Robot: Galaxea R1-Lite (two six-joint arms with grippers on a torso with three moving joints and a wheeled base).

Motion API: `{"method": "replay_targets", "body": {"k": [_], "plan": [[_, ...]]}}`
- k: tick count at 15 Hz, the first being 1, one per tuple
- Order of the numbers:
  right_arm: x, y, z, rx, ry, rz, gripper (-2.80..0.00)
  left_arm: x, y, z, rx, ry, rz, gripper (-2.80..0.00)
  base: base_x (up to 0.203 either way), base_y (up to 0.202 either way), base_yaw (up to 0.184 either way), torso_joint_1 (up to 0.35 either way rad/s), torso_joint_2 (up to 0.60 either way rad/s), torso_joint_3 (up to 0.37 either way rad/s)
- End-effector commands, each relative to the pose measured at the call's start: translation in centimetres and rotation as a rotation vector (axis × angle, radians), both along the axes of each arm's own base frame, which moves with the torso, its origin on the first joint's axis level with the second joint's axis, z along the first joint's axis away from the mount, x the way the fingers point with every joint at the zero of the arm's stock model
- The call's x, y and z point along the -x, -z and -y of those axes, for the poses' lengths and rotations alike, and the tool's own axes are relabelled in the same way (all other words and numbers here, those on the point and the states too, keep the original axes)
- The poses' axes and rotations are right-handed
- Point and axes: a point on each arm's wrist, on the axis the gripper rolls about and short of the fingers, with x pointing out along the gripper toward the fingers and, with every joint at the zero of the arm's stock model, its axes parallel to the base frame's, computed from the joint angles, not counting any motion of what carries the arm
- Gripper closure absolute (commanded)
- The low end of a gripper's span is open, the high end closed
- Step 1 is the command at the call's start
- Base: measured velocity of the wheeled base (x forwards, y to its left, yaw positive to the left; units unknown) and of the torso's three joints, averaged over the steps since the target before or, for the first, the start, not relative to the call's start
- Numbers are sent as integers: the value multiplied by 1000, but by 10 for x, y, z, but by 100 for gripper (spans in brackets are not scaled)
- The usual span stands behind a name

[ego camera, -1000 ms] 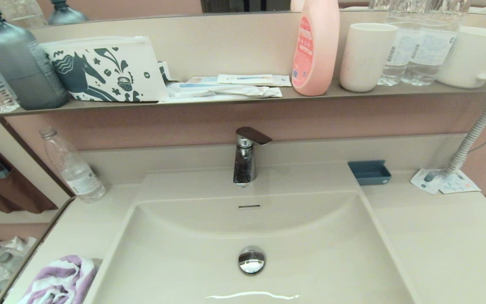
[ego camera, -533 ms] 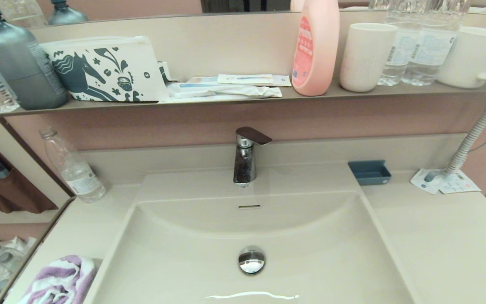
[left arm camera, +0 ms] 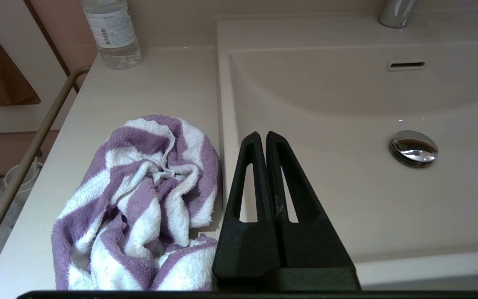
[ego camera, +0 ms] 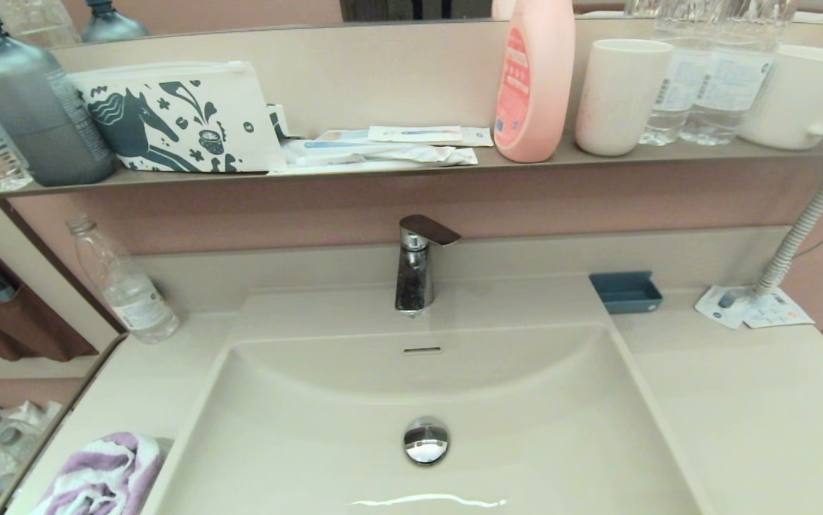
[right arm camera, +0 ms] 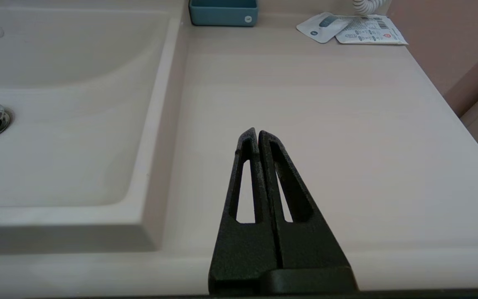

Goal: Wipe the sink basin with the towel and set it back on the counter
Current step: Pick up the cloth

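The purple-and-white striped towel lies crumpled on the cream counter at the near left, just outside the sink basin. The basin holds a chrome drain plug and an overflow slot. My left gripper is shut and empty, held over the basin's left rim right beside the towel. My right gripper is shut and empty above the bare counter right of the basin. Neither gripper shows in the head view.
A chrome faucet stands behind the basin. A clear water bottle sits at the back left, a blue dish and paper packets at the back right. The shelf above carries bottles, cups and a horse-print pouch.
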Motion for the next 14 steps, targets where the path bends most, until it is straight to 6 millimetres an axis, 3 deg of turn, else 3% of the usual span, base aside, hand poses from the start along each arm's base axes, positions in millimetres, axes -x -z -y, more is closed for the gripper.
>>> {"method": "replay_targets", "body": {"k": [1,14], "plan": [[0,0,0,1,0,-1,0,0,0,0,0,0,0,0,0,0,0,0,0,0],[0,0,0,1,0,-1,0,0,0,0,-2,0,0,0,0,0,0,0,0,0]]}}
